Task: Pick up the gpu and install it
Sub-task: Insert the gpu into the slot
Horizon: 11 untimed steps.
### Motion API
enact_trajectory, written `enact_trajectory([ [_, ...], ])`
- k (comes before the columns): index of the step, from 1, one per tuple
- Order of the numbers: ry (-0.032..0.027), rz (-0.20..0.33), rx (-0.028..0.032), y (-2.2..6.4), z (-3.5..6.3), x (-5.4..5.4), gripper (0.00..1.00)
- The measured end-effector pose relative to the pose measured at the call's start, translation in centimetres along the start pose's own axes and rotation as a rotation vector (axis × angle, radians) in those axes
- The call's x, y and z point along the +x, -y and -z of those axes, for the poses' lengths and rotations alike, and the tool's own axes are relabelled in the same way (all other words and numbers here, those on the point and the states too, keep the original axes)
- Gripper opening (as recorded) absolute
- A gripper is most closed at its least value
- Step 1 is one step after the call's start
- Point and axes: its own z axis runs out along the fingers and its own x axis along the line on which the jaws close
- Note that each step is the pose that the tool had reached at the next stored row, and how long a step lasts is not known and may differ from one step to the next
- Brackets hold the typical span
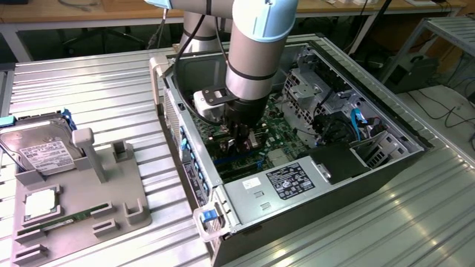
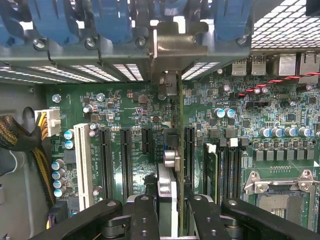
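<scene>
Gripper (image 2: 167, 215) fingers reach down inside the open computer case (image 1: 386, 161), directly over the green motherboard (image 2: 125, 110), and they are closed partway on the gpu (image 2: 167, 195), which stands on edge between them. Seen from the wrist, the card runs away from the fingers toward the case's rear wall, its silver metal bracket (image 2: 172, 50) rising against the slot openings just beside the blue retention clips (image 2: 110, 20). The card's lower edge sits in line with the row of black expansion slots (image 2: 125, 160); whether it is seated in one cannot be told. In the exterior view the arm (image 1: 256, 50) comes straight down into the middle of the case, hiding most of the card.

Outside the case, toward the exterior view's left, a grey parts holder (image 1: 82, 206) rests on the ribbed metal table (image 1: 97, 94). It carries a silver hard drive (image 1: 41, 150), a processor (image 1: 41, 203) and a green memory stick (image 1: 63, 218), all well apart from the case. Beyond the table stand wooden benches (image 1: 74, 14) with cables on the floor.
</scene>
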Motion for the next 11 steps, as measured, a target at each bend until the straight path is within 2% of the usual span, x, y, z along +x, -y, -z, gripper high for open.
enact_trajectory([
  [8, 0.0000, 0.000, 0.0000, -0.01, 0.00, 0.00, 0.28],
  [11, 0.0001, 0.000, 0.0000, -0.26, 0.00, 0.00, 0.28],
])
